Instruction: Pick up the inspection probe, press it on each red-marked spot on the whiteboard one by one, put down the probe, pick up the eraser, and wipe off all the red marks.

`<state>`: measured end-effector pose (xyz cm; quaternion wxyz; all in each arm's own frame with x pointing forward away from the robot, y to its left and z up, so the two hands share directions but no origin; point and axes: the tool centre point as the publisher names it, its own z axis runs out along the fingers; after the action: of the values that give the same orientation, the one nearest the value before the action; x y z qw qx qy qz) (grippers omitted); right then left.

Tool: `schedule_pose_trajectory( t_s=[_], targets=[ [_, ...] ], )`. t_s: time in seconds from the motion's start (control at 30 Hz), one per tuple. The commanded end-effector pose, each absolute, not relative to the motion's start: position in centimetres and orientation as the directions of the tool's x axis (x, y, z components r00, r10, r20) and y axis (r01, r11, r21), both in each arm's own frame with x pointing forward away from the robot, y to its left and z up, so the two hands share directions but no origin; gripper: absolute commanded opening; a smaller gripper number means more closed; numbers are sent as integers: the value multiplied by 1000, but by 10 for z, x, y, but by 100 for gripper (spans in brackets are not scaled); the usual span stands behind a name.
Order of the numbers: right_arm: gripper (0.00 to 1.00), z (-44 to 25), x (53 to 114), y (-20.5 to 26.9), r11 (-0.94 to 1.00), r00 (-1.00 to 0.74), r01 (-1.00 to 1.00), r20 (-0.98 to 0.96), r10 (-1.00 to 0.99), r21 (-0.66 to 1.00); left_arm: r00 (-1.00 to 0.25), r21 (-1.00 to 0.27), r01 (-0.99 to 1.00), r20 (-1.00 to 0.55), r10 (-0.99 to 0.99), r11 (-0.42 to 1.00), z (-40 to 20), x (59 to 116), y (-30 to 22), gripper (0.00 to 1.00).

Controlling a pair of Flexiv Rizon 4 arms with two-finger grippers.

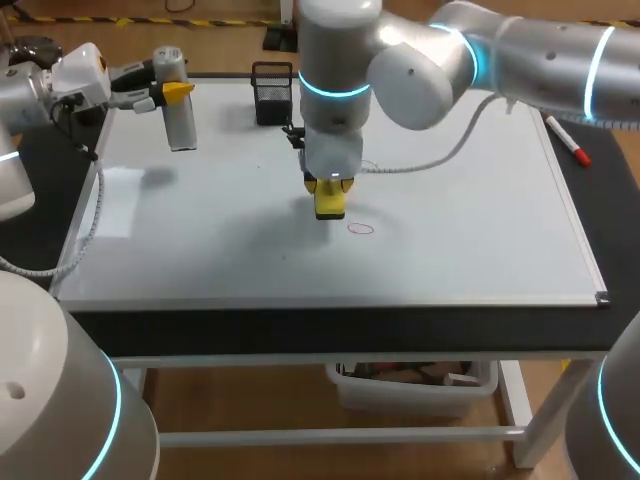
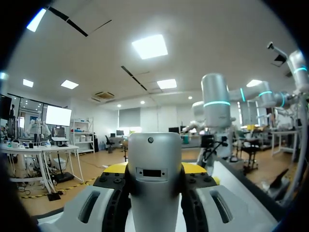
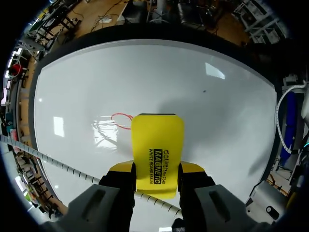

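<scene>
1. Dark worktop (image 1: pixel 30 230) lies under a whiteboard (image 1: pixel 470 230) that covers nearly all of it.
2. Our right arm (image 1: pixel 520 60) comes in from the right and reaches past the middle of the board. Our left arm (image 1: pixel 20 100) sits at the far left corner.
3. We see the right pincer (image 1: pixel 330 185) pointing down over the middle of the whiteboard (image 3: pixel 222 121). In its wrist view the right pincer (image 3: pixel 157 169) pinches the eraser from two sides, one finger on each flank.
4. The left pincer (image 1: pixel 172 92) hangs over the far left part of the board. In its wrist view the left pincer (image 2: pixel 154 170) is clamped on the probe (image 2: pixel 154 154), which stands between the fingers.
5. The probe (image 1: pixel 180 125) is a grey cylinder, held upright.
6. The eraser (image 1: pixel 330 208) is a yellow block low over the board; we cannot tell whether it touches the surface.
7. A black mesh holder (image 1: pixel 272 92) stands at the board's far edge, behind the right pincer.
8. A marker (image 1: pixel 568 140) with red ends lies just beside the board's right edge.
9. One red mark (image 1: pixel 360 228), a small loop, sits just beside the eraser (image 3: pixel 157 140). From the wrist, the red mark (image 3: pixel 121 117) lies at the block's far corner.
</scene>
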<state>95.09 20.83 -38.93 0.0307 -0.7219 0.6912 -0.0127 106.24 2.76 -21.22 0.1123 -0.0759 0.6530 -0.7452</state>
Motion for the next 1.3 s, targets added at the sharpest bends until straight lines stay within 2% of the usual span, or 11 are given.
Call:
schedule_pose_trajectory(
  t_s=[0.03,0.6,1.3],
  targets=[
    [0,-397,965,215,-61,62,-998,-32,-998,-22,-962,-990,71,-36,-270,-121,-211,1061,27,0],
    [0,-421,983,238,-69,69,-998,8,-998,6,-962,-990,71,-36,-270,-121,-211,1061,27,0],
    [0,-439,982,224,-39,41,-998,41,-998,39,-962,-990,71,-36,-270,-121,-211,1061,27,0]
  ],
)
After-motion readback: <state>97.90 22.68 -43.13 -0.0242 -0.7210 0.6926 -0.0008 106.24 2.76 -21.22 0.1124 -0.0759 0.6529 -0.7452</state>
